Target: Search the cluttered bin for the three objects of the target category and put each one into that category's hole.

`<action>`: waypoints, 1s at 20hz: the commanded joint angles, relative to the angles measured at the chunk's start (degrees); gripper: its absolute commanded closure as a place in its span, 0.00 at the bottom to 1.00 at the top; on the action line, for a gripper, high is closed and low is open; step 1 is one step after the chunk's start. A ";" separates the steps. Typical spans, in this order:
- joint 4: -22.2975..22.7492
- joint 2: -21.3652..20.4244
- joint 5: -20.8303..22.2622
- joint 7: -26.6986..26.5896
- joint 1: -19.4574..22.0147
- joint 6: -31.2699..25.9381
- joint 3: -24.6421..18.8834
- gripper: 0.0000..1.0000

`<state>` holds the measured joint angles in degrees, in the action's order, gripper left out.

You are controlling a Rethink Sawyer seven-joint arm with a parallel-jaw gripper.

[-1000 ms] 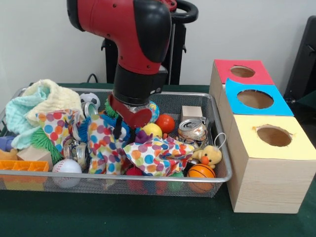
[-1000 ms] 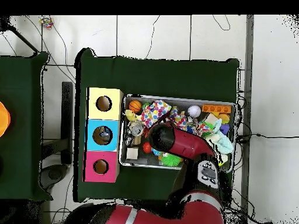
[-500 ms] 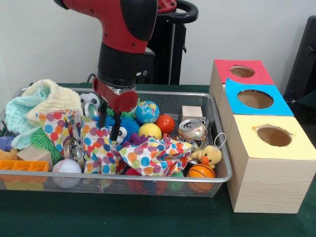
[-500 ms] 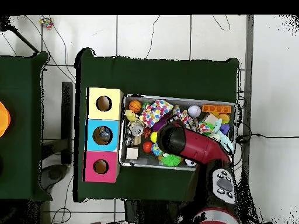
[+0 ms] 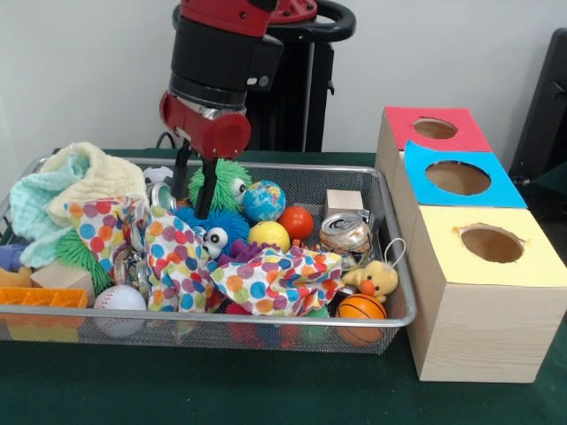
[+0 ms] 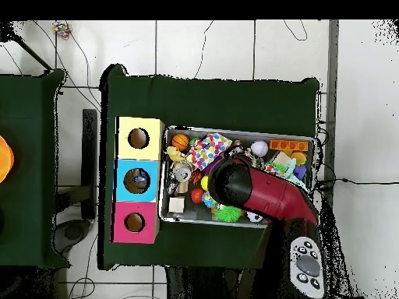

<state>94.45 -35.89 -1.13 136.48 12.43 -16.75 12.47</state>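
I see even, soft indoor light, bright white wall [image 5: 80,71] at 11 o'clock, mild glare on the crushed can [image 5: 344,232], faint shadow under the wire bin [image 5: 266,329], slight softness throughout.

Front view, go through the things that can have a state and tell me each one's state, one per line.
gripper: open, empty, raised above the bin
polka-dot cloth: crumpled, draped over toys
crushed can: dented, standing upright
wire bin: full of clutter
yellow box hole: open
blue box hole: open
red box hole: open
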 commanded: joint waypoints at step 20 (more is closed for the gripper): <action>-4.52 7.04 -1.74 4.93 -5.97 -5.74 -5.22 0.00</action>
<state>93.40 -33.93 -1.13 136.48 6.92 -17.67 11.61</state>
